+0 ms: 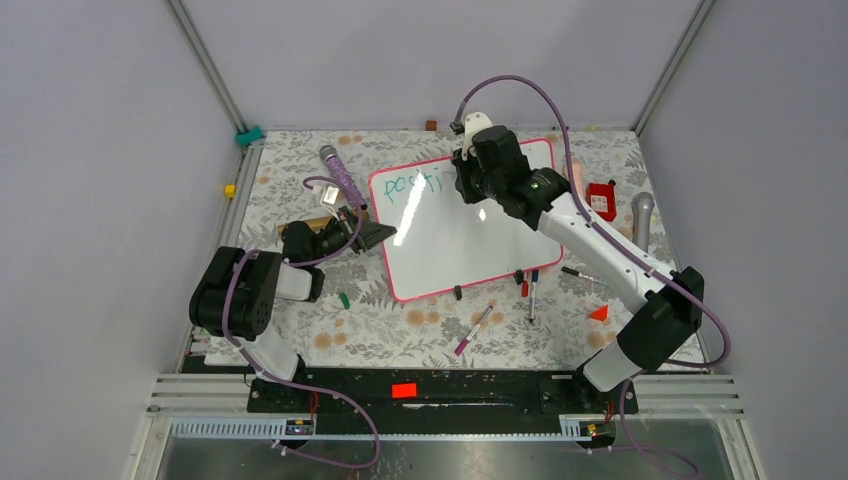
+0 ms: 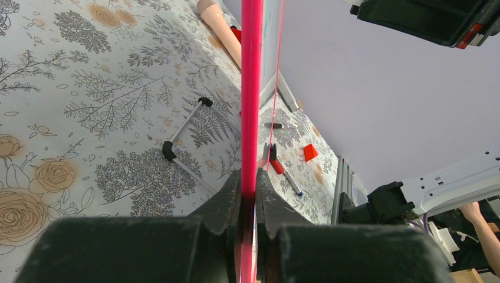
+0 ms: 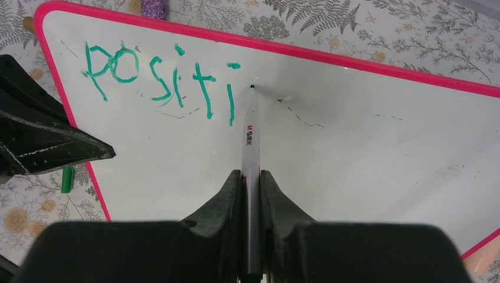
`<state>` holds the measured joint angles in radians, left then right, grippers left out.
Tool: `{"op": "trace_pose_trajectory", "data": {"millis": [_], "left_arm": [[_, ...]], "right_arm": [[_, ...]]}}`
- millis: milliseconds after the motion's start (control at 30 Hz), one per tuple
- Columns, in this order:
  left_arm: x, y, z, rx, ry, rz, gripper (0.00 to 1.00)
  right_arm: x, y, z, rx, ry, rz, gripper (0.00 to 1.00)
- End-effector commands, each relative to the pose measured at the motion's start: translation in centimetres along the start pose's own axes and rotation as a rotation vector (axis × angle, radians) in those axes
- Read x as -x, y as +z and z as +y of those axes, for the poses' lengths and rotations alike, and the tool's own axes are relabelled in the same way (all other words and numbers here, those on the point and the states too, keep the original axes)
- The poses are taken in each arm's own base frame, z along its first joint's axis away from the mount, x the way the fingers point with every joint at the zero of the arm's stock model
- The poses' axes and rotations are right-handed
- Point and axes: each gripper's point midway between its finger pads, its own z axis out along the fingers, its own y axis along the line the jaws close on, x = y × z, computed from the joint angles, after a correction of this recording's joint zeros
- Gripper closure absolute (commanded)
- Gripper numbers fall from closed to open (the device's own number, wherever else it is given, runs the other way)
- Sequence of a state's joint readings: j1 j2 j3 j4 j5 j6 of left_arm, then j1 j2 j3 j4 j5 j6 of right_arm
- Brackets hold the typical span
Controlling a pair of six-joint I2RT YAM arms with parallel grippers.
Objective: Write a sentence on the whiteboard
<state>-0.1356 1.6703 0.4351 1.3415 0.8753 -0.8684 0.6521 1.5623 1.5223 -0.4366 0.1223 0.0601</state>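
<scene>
Whiteboard point(image 3: 354, 135) with six green letters point(image 3: 160, 82); one marker point(image 3: 250, 138) in right hand point(image 3: 250, 177).

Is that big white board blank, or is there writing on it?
Written on: the whiteboard carries green letters reading "positi" near one corner; the marker in the right gripper points just past the last letter.

- I see a glossy white rectangular whiteboard point(image 1: 460, 240) edged by a thin pink-red frame.
- Teal-green handwritten lettering point(image 3: 159, 79) runs near one corner of the whiteboard.
- The slim pen-shaped marker point(image 3: 250, 138) over the whiteboard has a pale grey barrel, a red logo and a dark tip.
- Under the whiteboard, my feed shows a cream table covering point(image 1: 400, 330) printed with grey ferns and tan roses.
- In the top view, a small red plastic triangle point(image 1: 599, 313) and a red boxy item point(image 1: 601, 200) lie right of the whiteboard.
- Left of the whiteboard lie a glittery purple microphone point(image 1: 345, 183) and a small green cap point(image 1: 344, 299).
</scene>
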Motion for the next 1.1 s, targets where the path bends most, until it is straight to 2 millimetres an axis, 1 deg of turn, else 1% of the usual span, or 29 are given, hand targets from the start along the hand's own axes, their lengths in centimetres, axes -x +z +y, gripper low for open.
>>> {"op": "trace_pose_trajectory", "data": {"millis": [0,133,433,600,767,1067], "left_arm": [[0.6,-0.2,1.0,0.049,0.052,-0.033,1.00],[0.6,-0.2,1.0,0.048,0.051,-0.033,1.00],[0.6,-0.2,0.9,0.046,0.053,-0.033,1.00],[0.6,-0.2,0.8,0.045,0.054,-0.032,1.00],[0.6,-0.2,0.8,0.046,0.054,-0.033,1.00],[0.5,-0.2,0.9,0.047,0.051,-0.031,1.00]], "right_arm": [[1.0,-0.2,-0.7,-0.023,0.002,-0.024,1.00],[0.6,-0.5,-0.7,-0.020,0.004,-0.019,1.00],[-1.6,-1.2,-0.7,-0.009,0.012,0.014,1.00],[-2.2,-1.6,-0.7,-0.002,0.016,0.020,1.00],[-1.9,-1.2,-1.2,-0.031,0.018,0.019,1.00],[0.0,-0.1,-1.7,-0.052,0.030,-0.003,1.00]]}}
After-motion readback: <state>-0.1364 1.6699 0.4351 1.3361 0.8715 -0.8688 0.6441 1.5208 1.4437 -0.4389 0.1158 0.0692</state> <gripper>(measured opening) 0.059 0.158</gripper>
